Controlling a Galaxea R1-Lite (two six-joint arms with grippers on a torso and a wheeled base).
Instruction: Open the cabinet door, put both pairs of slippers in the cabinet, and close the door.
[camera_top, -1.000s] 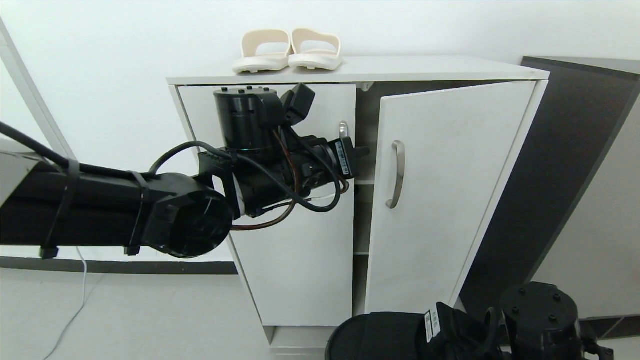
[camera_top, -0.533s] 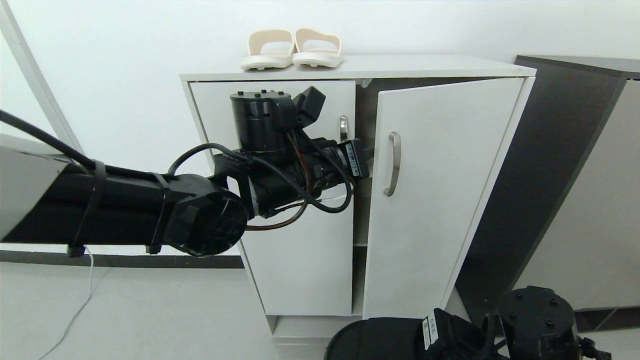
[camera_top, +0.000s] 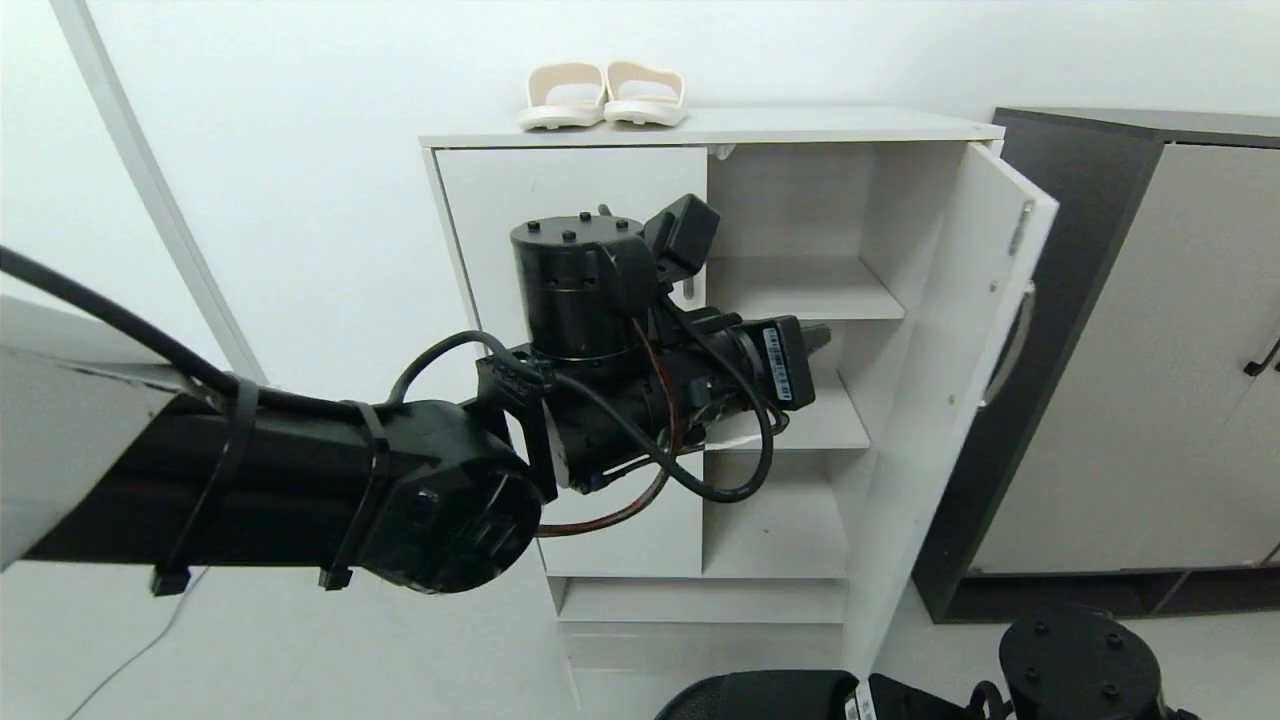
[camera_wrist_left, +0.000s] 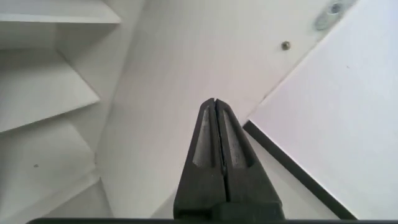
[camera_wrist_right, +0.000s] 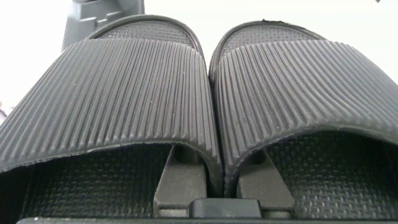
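The left gripper is seen with its fingers pressed flat together and nothing between them. It is held level in front of the opened cabinet, tips pointed toward the inner face of the right-hand door. The right-hand door is swung wide, ahead of those fingertips.

Down low, the right gripper is clamped on the grey slippers. The adjoining inner strap walls are pinched together, one finger tucked under each strap, so both shoes are carried as a single bundle.

High above the left gripper, the cream slippers are parked side by side on the cabinet top, touching each other.

Now the handling, as it is judged. Both pairs look like moulded foam: light, a little springy, nothing fragile. The ribbed grey straps should be held well; the smoother cream ones may prove slicker.

The same hold is suggested for the cream pair, with the two neighbouring strap walls taken in one pinch near the crown of the arch. If the pinch is taken too near the toe, one slipper could swing or slide free. The shelf to the left of the left fingertips looks roomy enough, though its depth cannot be told.
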